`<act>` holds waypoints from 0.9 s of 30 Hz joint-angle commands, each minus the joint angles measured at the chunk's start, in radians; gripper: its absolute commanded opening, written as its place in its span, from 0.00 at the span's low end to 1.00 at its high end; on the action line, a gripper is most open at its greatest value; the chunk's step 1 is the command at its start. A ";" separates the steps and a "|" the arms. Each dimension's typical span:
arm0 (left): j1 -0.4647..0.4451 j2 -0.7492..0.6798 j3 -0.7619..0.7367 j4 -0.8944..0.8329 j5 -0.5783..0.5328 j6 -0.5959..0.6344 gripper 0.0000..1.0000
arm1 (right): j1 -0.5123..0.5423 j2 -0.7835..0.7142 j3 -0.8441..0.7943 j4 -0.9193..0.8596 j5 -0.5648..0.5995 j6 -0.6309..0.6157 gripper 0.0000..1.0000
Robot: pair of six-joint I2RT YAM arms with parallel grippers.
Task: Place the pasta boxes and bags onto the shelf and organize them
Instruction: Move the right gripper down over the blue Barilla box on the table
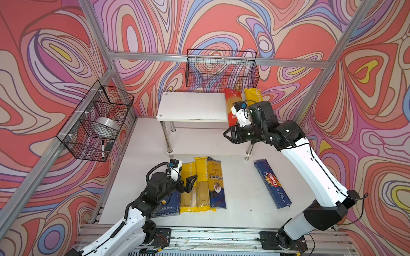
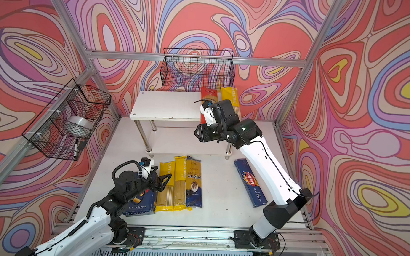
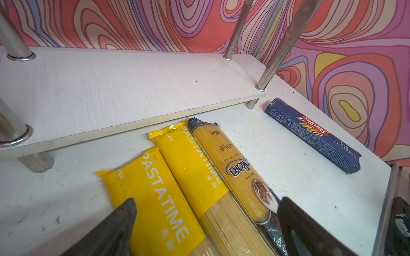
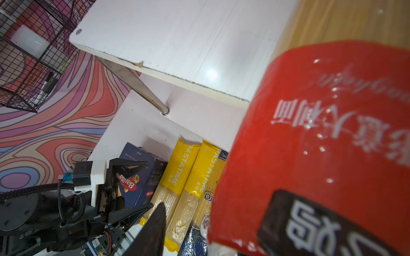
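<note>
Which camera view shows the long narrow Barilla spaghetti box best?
The left wrist view: the spaghetti box is seen whole and unobstructed there, with its label large. Both top views also show the box whole, lying on the table, only smaller. The right wrist view does not show it.

Back wall: long black wire basket (image 1: 222,70) hangs from the horizontal aluminium bar (image 1: 150,56). Left wall: second black wire basket (image 1: 80,137), split into compartments, tied to a slanting frame bar with white ties. Middle compartment: roll of clear tape (image 1: 107,126). Compartment nearest the front: marker (image 1: 102,149), roughly upright, with a small black item (image 1: 108,146) just beside it. White worktop (image 1: 242,182), scuffed and speckled. Wall covering (image 1: 380,69): swirls of red, lilac, blue and yellow.
</note>
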 commanded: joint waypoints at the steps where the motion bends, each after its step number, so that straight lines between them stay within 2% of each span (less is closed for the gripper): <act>1: 0.001 -0.008 -0.011 0.021 0.007 0.008 1.00 | -0.001 0.022 0.043 0.045 0.028 -0.010 0.50; 4: 0.000 -0.009 -0.009 0.016 0.002 0.011 1.00 | 0.001 0.014 0.055 0.009 -0.027 -0.021 0.51; 7: 0.000 -0.012 -0.008 0.013 -0.001 0.008 1.00 | 0.010 -0.049 -0.021 -0.004 -0.090 -0.036 0.52; 12: 0.000 -0.006 0.001 0.001 -0.008 0.005 1.00 | 0.127 -0.157 -0.171 -0.074 -0.039 -0.035 0.52; 14: -0.001 -0.006 0.005 -0.008 -0.009 0.011 1.00 | 0.230 -0.200 -0.251 -0.083 0.014 -0.009 0.53; 17: 0.000 -0.015 0.010 -0.033 -0.026 0.020 1.00 | 0.326 -0.298 -0.408 -0.044 0.111 0.063 0.53; 21: -0.001 -0.040 0.000 -0.043 -0.040 0.033 1.00 | 0.346 -0.502 -0.667 0.062 0.219 0.184 0.53; 23: 0.000 -0.047 -0.012 -0.036 -0.057 0.039 1.00 | 0.345 -0.598 -0.774 0.056 0.328 0.262 0.53; 27: -0.001 -0.025 -0.028 -0.007 -0.063 0.043 1.00 | 0.346 -0.729 -0.940 0.030 0.472 0.399 0.55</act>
